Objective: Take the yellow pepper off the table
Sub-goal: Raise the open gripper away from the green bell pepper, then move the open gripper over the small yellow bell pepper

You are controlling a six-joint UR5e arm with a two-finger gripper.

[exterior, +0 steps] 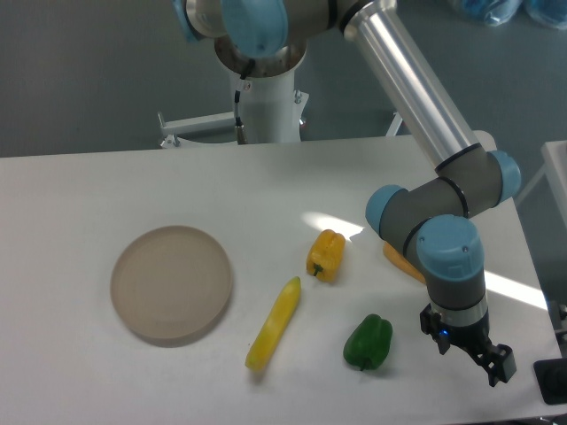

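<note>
The yellow pepper (326, 255) is small, blocky and yellow-orange. It lies on the white table (133, 190) near the middle, right of the plate. My gripper (470, 356) hangs at the front right of the table, pointing down, well to the right of the yellow pepper and nearer the front edge. Its two black fingers stand apart with nothing between them. It is just right of the green pepper.
A round tan plate (172, 283) sits at the left. A long slim yellow pepper (273, 323) lies in front of the yellow pepper. A green pepper (368, 342) lies front right. An orange wedge (397, 259) is partly hidden behind my arm's wrist (443, 232).
</note>
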